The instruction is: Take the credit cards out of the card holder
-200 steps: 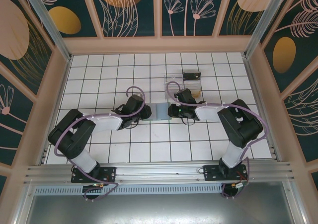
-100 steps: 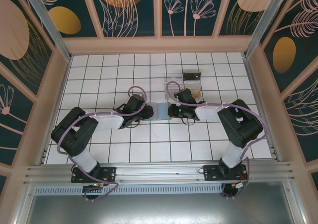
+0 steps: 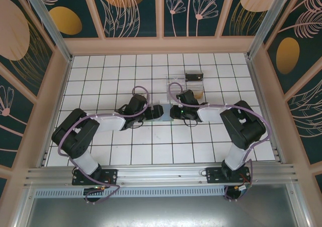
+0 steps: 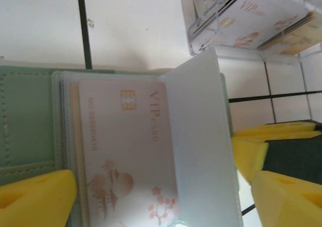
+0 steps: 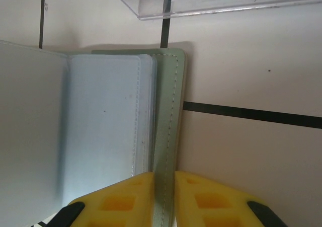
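The grey-green card holder (image 3: 161,112) lies open on the tiles between both grippers. In the left wrist view its green cover (image 4: 25,116) is at the left. A pink-white VIP card (image 4: 126,151) sits in a clear sleeve, and another clear sleeve (image 4: 201,146) is flipped up beside it. My left gripper (image 4: 166,186) is open, with its yellow fingers wide apart on either side of the card and sleeves. My right gripper (image 5: 164,179) is shut on the edge of the card holder's cover (image 5: 171,111). In the top view, the left gripper (image 3: 150,114) and right gripper (image 3: 173,111) flank the holder.
A clear plastic tray (image 3: 183,86) stands just beyond the card holder, and cards lie in the tray (image 4: 251,20). A small black box (image 3: 193,77) sits at its far side. The tray's near rim (image 5: 211,0) is close to the holder's top edge.
My left gripper has moved right, up to the card holder's left half. The right gripper and the holder have stayed in place.
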Robot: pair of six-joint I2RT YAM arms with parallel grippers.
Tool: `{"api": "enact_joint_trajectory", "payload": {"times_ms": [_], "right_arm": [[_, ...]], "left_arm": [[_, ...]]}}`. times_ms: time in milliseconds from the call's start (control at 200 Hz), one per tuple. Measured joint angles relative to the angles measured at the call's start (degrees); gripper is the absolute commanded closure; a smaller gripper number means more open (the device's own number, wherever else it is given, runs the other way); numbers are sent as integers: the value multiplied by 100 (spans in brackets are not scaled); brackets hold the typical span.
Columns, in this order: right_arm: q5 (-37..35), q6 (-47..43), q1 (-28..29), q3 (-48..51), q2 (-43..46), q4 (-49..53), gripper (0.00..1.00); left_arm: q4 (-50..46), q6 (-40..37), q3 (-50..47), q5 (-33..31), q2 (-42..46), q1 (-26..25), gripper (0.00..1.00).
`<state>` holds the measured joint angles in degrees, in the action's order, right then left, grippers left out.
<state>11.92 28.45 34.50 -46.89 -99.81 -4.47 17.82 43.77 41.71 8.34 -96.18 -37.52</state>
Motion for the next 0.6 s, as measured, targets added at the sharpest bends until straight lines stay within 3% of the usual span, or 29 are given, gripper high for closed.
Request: {"api": "enact_joint_trajectory", "payload": {"times_ms": [601], "right_arm": [[13, 0, 0, -22, -11, 24, 79]], "left_arm": [[-4, -138, 39, 295, 13, 11, 1]]}}
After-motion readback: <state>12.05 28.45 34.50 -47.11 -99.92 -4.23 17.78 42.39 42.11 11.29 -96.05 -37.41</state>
